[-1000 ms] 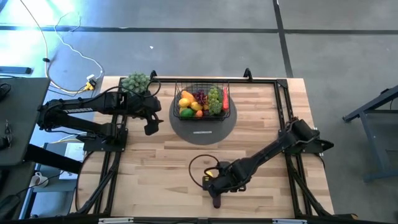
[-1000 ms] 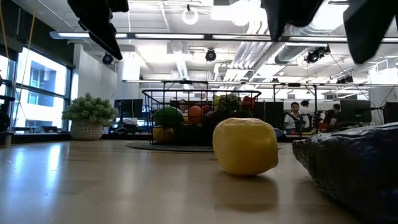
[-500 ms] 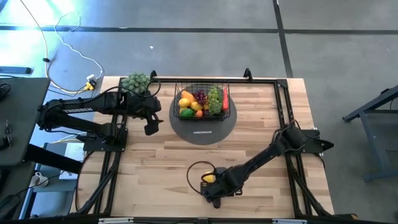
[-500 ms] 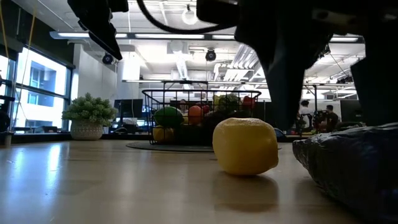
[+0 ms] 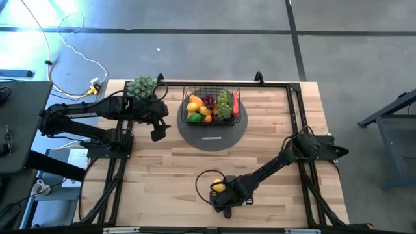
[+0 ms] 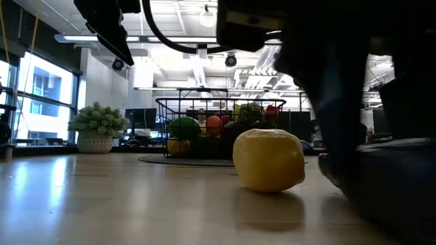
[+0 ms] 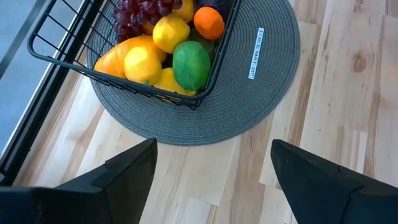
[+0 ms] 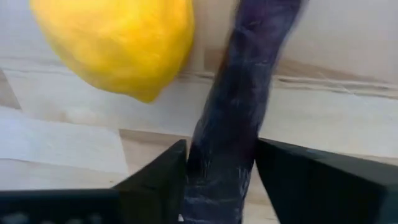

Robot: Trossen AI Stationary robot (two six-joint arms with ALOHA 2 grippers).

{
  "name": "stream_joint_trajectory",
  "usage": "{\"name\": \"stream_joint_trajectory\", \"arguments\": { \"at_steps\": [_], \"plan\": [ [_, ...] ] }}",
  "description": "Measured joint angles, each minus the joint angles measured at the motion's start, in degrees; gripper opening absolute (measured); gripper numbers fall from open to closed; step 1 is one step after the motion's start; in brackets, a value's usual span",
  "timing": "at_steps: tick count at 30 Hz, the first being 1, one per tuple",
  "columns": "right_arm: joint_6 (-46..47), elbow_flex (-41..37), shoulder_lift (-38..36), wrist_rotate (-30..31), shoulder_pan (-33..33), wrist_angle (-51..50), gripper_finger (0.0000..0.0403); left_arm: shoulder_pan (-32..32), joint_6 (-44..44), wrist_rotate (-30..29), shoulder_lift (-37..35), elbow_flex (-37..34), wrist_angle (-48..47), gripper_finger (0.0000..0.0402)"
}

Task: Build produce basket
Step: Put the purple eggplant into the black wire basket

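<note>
The black wire basket [image 5: 210, 104] [image 7: 134, 78] stands on a round grey mat [image 5: 212, 133], filled with lemons, grapes, an orange and green pieces. A loose yellow lemon [image 5: 218, 187] [image 6: 268, 160] [image 8: 118, 43] rests on the table near its near edge. Next to it lies a dark purple eggplant [image 8: 233, 93] [image 6: 398, 187]. My right gripper [image 5: 225, 207] [image 8: 221, 146] is low over the eggplant, closing around it. My left gripper [image 5: 158, 134] [image 7: 214, 149] hangs open in the air, left of the basket. My right gripper has the eggplant's body [image 8: 217, 168] between its two fingers, which lie across its length. The fingers [image 8: 158, 180] come from above, pointing down. The eggplant lies on the table, one end beside the lemon.
A grey-green leafy bunch [image 5: 142, 86] [image 6: 97, 126] stands at the far left corner. A thin black cable loop [image 5: 203, 179] curls beside the lemon. Bare wood lies between the mat and the lemon. A black frame [image 5: 292, 123] borders the table.
My right gripper has come down onto the eggplant, drifting slightly toward the table's near edge and left; in the low view its dark fingers now stand in front of the eggplant. The lemon and the basket have stayed in place.
</note>
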Motion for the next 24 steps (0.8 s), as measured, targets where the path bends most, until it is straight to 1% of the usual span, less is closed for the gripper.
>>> {"name": "stream_joint_trajectory", "arguments": {
  "at_steps": [4,6,14,17,24],
  "plan": [
    [0.87,0.00,-0.04,-0.60,0.53,-0.67,0.0100,0.00,0.00,0.00,0.00,0.00,0.00,0.0305],
    [1.26,0.00,-0.09,-0.61,0.89,-0.69,0.0078,0.00,0.00,0.00,0.00,-0.02,0.00,0.0305],
    [4.34,0.00,-1.17,-0.62,2.53,-1.12,0.0079,0.00,0.02,0.00,0.00,0.00,0.02,0.0305],
    [5.37,0.00,-2.26,1.21,2.94,-1.76,0.0083,-0.01,0.09,-0.01,0.00,0.00,0.04,0.0305],
    [5.95,0.02,-4.82,4.69,3.10,-3.69,0.0078,-0.02,2.56,-0.04,0.00,0.00,0.16,0.0305]
  ]
}}
